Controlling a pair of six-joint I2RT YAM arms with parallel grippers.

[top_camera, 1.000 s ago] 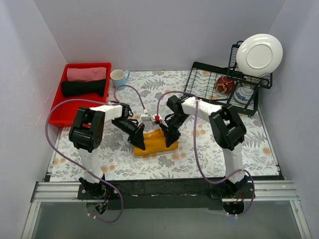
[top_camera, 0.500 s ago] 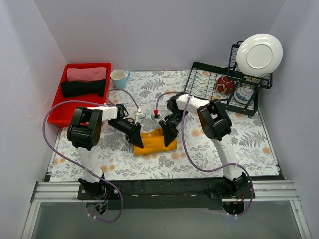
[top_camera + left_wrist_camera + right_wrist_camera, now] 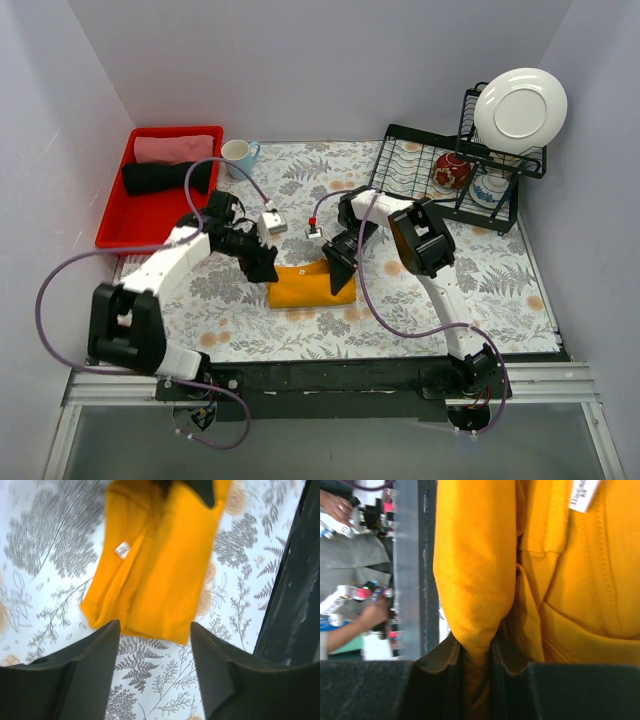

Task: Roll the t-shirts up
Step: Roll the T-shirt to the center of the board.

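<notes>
The orange shirt (image 3: pixel 305 288) lies folded into a short band at the middle of the bench (image 3: pixel 480 290), with its white label showing. The left fingers (image 3: pixel 92 665) stand apart, released, over the shirt's left end and grip nothing. The right fingers (image 3: pixel 440 661) are clenched on a bunched fold at the shirt's right end. A pink bundle (image 3: pixel 172 148) and a black bundle (image 3: pixel 160 177) lie side by side in the red tray (image 3: pixel 113 218) at far left, with a mug (image 3: pixel 238 155) just beside the tray.

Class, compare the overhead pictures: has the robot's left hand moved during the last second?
Yes. The left hand has opened and drawn back slightly from the orange-yellow cloth t-shirt, toward the red plastic tray.
</notes>
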